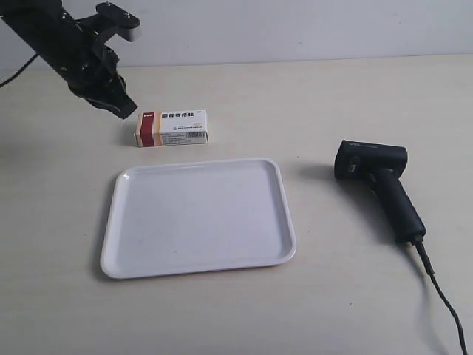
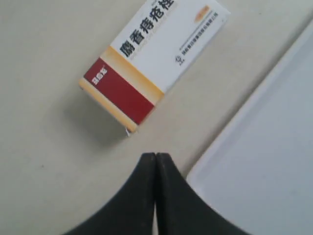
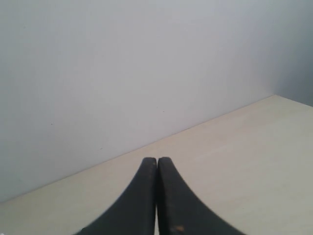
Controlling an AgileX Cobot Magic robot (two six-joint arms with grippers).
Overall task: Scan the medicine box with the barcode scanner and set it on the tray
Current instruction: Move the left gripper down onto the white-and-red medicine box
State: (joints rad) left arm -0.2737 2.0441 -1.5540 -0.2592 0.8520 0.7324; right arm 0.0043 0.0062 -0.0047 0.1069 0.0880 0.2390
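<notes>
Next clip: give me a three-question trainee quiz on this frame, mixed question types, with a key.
1. True or false: the medicine box lies inside the tray.
2. Multiple choice: the left hand is (A) open around the box, (B) shut and holding nothing, (C) shut on the barcode scanner.
3. Short answer: which task item does the right wrist view show?

Key:
1. False. The box lies on the table just beyond the tray's far rim; the tray holds nothing.
2. B. Its fingers are pressed together, short of the box's red end.
3. None. It shows only the shut right hand, bare table and wall.
</notes>
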